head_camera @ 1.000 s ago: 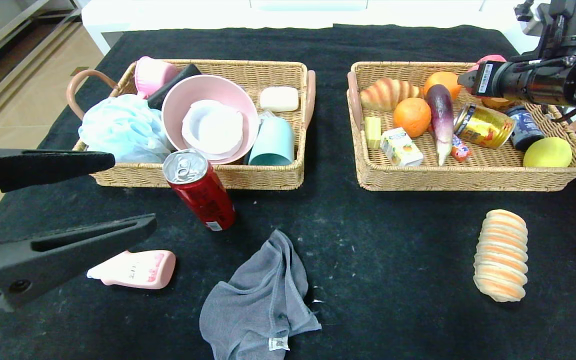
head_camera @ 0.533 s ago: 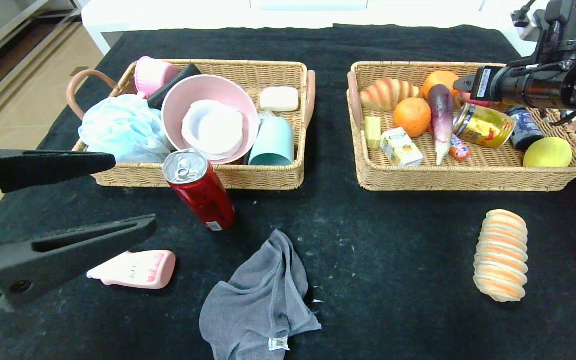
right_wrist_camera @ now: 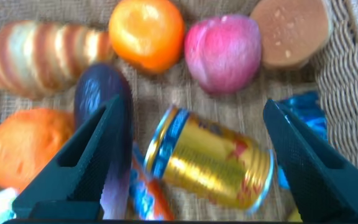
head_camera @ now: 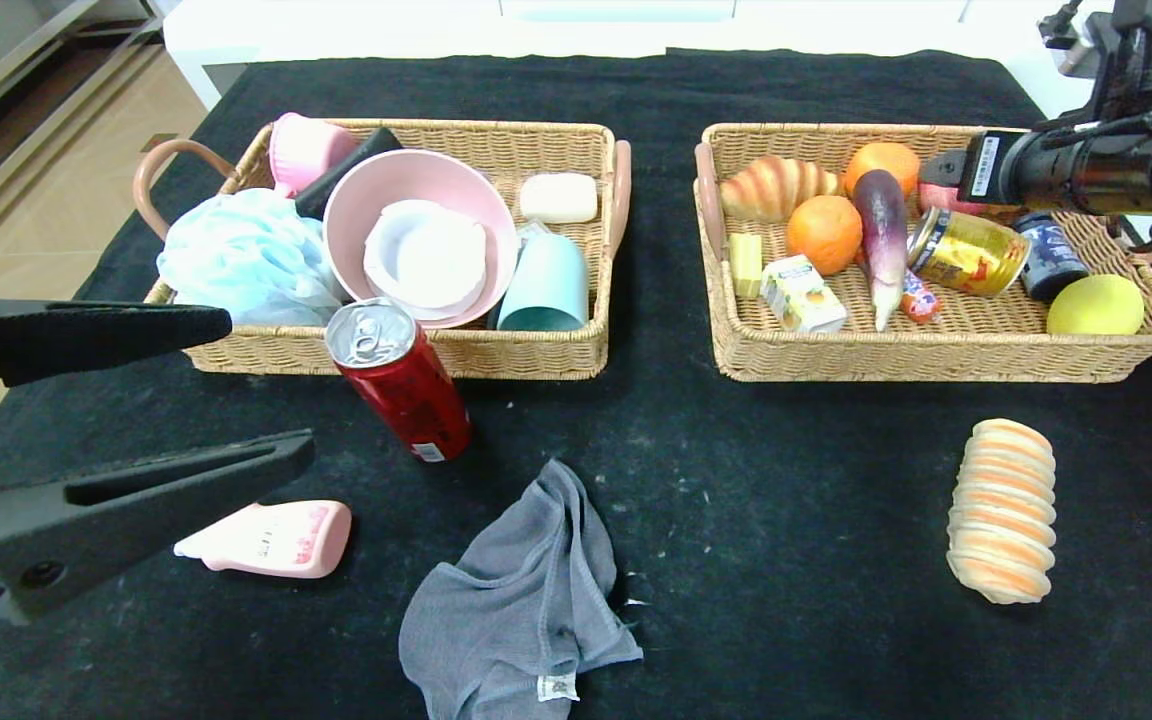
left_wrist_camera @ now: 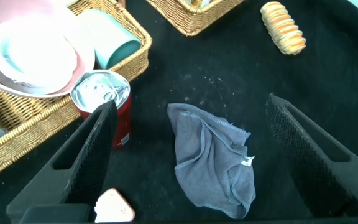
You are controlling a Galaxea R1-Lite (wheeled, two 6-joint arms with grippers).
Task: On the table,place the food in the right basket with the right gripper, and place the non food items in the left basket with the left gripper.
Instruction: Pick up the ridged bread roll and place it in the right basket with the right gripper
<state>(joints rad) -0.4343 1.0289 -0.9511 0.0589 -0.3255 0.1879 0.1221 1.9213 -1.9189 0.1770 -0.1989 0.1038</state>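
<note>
The pinkish-red, smooth round peach (right_wrist_camera: 224, 53) lies free in the tan wicker right basket (head_camera: 936, 350), at the worktop's far right corner, beside a lying yellow can (right_wrist_camera: 213, 165). The right hand (right_wrist_camera: 191, 158) hovers directly above, fingers spread, gripping nothing. The ridged, striped bread roll (head_camera: 1002, 510) lies lengthwise toward the near edge, probably next. The left hand (head_camera: 236, 385), also spread, hangs over the near left corner.
</note>
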